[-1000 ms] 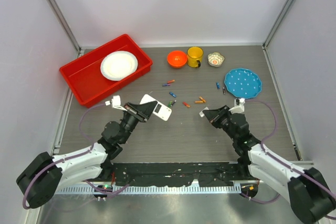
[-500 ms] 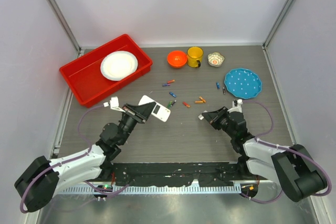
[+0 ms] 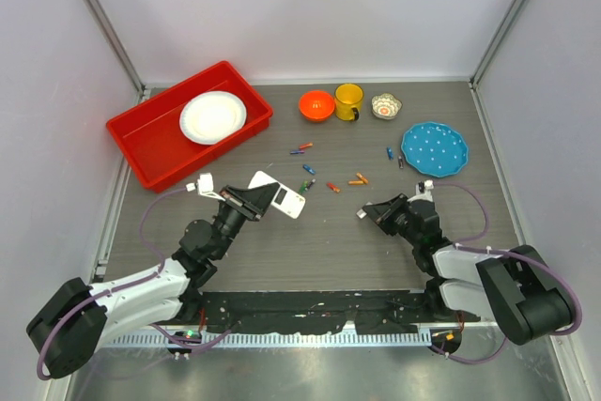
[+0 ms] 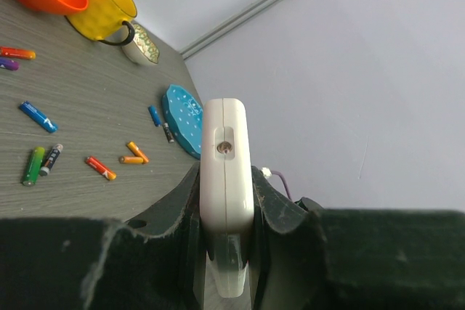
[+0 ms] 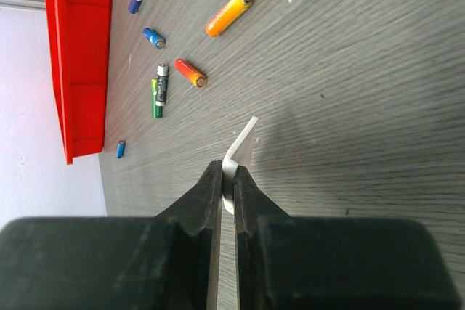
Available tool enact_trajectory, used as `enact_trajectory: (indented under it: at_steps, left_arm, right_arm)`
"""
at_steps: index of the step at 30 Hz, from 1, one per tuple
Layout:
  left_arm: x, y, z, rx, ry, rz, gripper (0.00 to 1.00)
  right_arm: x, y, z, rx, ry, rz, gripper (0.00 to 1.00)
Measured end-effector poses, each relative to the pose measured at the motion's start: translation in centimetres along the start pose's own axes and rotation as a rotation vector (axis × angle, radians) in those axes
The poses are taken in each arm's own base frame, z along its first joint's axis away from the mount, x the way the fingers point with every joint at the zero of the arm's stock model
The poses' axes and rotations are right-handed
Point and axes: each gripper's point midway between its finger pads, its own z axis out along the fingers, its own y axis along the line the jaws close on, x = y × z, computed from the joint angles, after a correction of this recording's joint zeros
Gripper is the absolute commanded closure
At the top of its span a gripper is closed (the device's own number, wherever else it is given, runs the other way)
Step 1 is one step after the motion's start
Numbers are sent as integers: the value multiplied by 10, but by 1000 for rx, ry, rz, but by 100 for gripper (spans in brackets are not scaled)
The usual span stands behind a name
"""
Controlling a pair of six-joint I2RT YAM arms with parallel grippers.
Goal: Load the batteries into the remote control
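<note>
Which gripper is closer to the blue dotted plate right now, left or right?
Right. The right gripper is just left of the blue plate, slightly nearer the robot; the left gripper, holding the remote control, is much farther to the plate's left.

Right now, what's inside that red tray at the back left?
Only a white plate shows inside the red tray. Anything beneath the plate is covered from the overhead view.

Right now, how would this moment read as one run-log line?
left jaws: shut on remote control | right jaws: shut on thin white cover piece | batteries: scattered on table
</note>
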Motion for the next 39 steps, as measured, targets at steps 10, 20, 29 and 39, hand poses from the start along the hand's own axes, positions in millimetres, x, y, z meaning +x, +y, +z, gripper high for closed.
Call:
enact_trajectory:
  at_steps: [10, 20, 29, 39]
  left_arm:
    - [0, 0, 0, 0, 0, 0, 100]
    - [0, 0, 0, -1, 1, 0, 100]
    - [1, 1, 0, -4, 3, 1, 100]
    - [3, 4, 0, -13, 9, 4, 100]
  right_arm:
    - [5, -9, -1, 27, 19, 4, 70]
    - [10, -19, -7, 71, 42, -9, 53]
    - [12, -19, -19, 85, 49, -20, 48]
    - [-8, 7, -43, 71, 0, -127, 46]
